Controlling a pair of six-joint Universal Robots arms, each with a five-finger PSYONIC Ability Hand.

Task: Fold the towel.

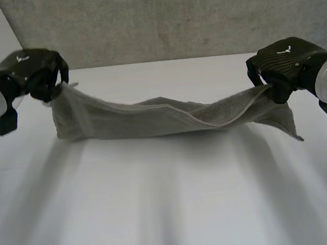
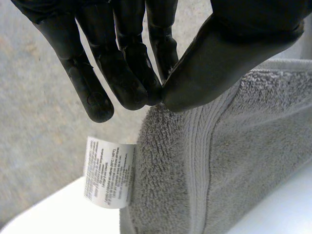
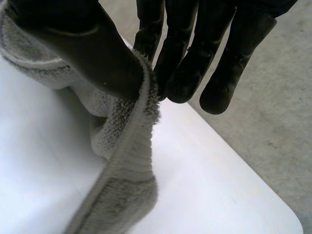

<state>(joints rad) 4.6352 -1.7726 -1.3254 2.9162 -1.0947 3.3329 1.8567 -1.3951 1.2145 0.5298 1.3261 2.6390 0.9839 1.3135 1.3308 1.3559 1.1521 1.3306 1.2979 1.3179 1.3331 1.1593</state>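
The towel (image 1: 169, 117) stretches sideways across the far half of the desk (image 1: 171, 208), between the two hands. The left hand (image 1: 39, 73) pinches its left corner between thumb and fingers, and the right hand (image 1: 282, 66) pinches its right edge the same way. Both ends are raised and the middle sags towards the desk. A flap hangs below the right hand, nearer the front. A label (image 2: 108, 171) hangs off the towel's edge just beneath the left hand's fingertips. A wall (image 1: 171, 18) stands behind the desk.
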